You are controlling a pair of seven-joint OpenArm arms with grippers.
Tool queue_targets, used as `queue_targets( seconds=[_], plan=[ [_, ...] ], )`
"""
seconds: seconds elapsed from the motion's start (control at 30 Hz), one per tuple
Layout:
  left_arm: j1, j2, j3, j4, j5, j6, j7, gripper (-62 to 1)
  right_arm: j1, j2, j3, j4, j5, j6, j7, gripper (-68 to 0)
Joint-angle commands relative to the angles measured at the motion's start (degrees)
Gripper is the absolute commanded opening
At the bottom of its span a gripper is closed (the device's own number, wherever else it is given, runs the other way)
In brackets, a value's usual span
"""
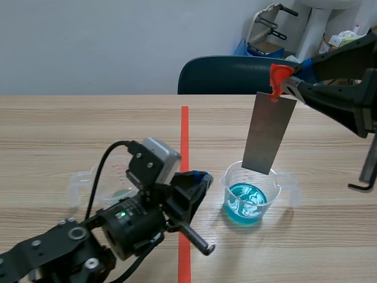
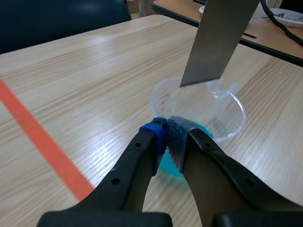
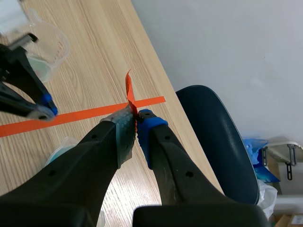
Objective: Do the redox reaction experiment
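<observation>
The left hand (image 1: 200, 177), nearest, is closed on nothing, its tips just left of a clear beaker (image 1: 234, 184) of blue liquid (image 1: 246, 203) on the desk (image 1: 59, 130). Above the beaker hangs a grey metal strip (image 1: 270, 132), held by its orange-red tab (image 1: 278, 75) in the right hand (image 1: 288, 82).
</observation>
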Motion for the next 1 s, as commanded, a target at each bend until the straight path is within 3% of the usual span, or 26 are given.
queue_targets(
  seconds=[0.0,0.23,0.4,0.77,0.97],
  plan=[
    [2.9,-2.2,-1.9,4.7,-0.2,0.1,0.1,-57.8,0.4,0.6,0.3,0.7,0.8,0.4,0.6,-66.7],
    [18.4,-11.7,-13.2,17.6,-0.1,0.4,1.5,-57.8,0.4,0.6,0.3,0.7,0.8,0.4,0.6,-66.7],
    [31.8,-16.2,-24.1,25.3,-0.1,0.4,1.5,-57.8,0.4,0.6,0.3,0.7,0.8,0.4,0.6,-66.7],
    [58.1,-16.9,-48.3,37.7,-0.5,0.3,1.3,-57.8,0.4,0.6,0.3,0.7,0.8,0.4,0.6,-66.7],
    [68.0,-16.9,-57.4,43.2,-3.7,0.3,1.3,-57.7,0.4,0.6,0.3,0.7,0.8,0.4,0.6,-66.7]
  ],
)
